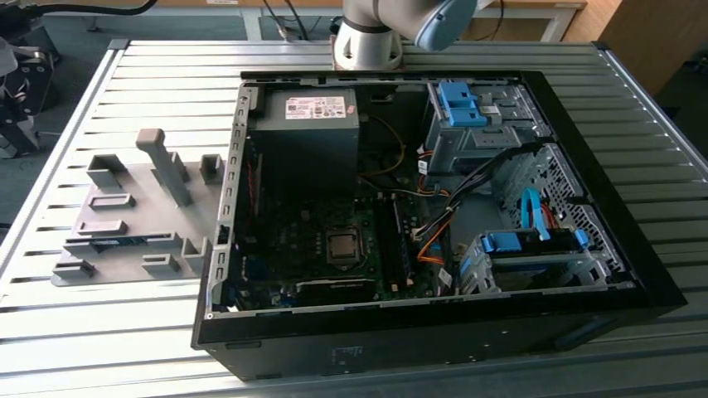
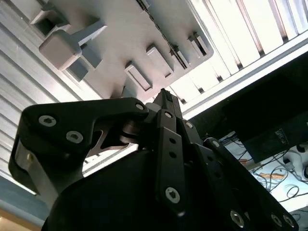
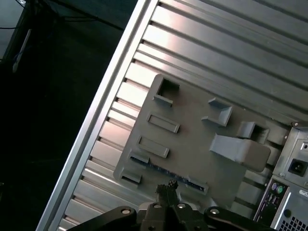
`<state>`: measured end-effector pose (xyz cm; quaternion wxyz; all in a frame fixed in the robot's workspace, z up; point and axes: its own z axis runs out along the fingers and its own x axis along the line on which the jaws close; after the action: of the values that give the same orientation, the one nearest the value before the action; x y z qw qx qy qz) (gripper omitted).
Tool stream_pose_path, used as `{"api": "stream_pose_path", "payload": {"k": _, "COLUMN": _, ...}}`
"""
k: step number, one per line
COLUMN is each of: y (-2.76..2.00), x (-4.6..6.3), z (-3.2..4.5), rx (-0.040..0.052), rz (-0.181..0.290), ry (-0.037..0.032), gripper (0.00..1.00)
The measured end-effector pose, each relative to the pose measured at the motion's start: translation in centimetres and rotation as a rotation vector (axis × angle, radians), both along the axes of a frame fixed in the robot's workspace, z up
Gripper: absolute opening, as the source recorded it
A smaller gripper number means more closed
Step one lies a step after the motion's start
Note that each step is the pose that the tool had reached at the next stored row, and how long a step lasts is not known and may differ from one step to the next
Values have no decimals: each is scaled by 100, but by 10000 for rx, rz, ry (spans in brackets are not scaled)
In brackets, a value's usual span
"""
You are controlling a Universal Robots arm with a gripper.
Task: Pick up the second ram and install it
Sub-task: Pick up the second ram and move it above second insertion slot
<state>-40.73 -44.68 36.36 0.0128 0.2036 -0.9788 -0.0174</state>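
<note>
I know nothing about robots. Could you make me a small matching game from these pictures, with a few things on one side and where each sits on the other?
Things:
1. second ram
2. power supply
3. light-blue clips
4. gripper

Places:
A. on the drive bays inside the computer case
B. over the grey holder tray, jaws shut
C. lying in a slot of the grey holder tray, outside the case
D. inside the case, at the end by the arm's base

Pairs: 1-C; 2-D; 3-A; 4-B
</note>
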Motion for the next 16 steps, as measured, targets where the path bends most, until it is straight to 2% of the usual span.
{"api": "stream_pose_path", "payload": {"k": 7, "y": 0, "x": -6, "z": -6, "rx": 0, "rz": 974, "ry": -2, "gripper": 11}}
{"api": "stream_pose_path", "payload": {"k": 16, "y": 0, "x": -7, "z": -24, "rx": -3, "rz": 2512, "ry": -2, "gripper": 11}}
